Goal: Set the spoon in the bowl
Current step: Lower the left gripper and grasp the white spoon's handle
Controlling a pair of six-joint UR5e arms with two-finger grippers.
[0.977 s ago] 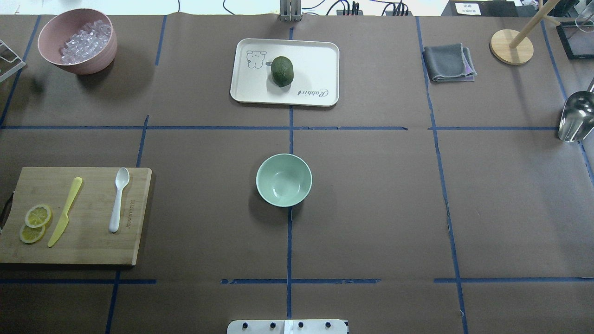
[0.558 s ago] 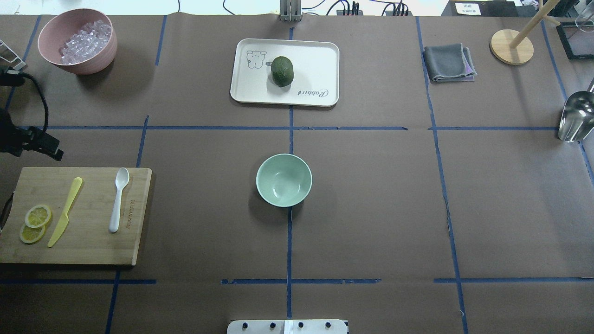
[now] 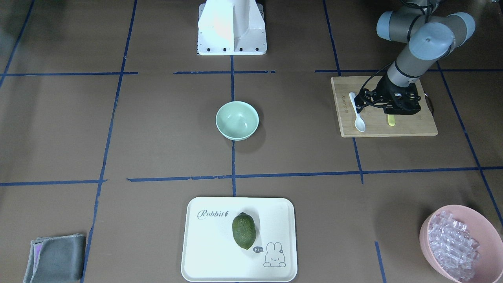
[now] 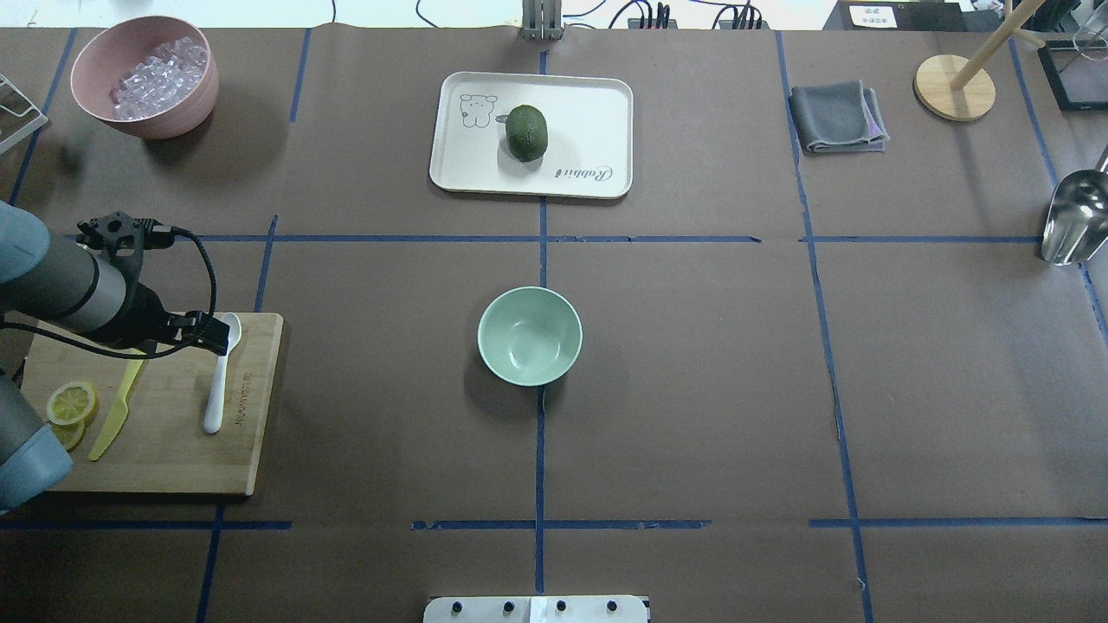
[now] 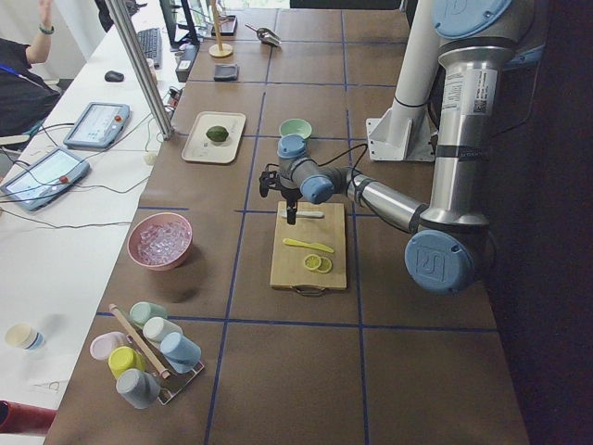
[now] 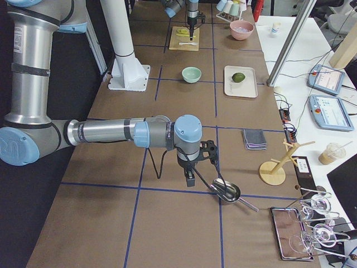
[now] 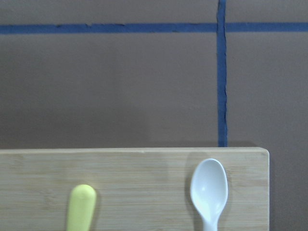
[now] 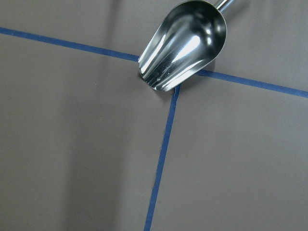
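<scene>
Here, spoon (image 4: 216,389) lies near left end effector (image 4: 206,331).

you're in a robotics lab: your table (image 4: 692,389) wears brown paper gridded with blue tape (image 4: 539,467), grey industrial arms (image 6: 106,132) stand by a white pedestal (image 3: 232,27) at its edge, and alongside, a long white bench (image 5: 56,269) carries two teach pendants (image 6: 323,78), a keyboard (image 5: 150,42) and a mouse (image 5: 114,76).
</scene>
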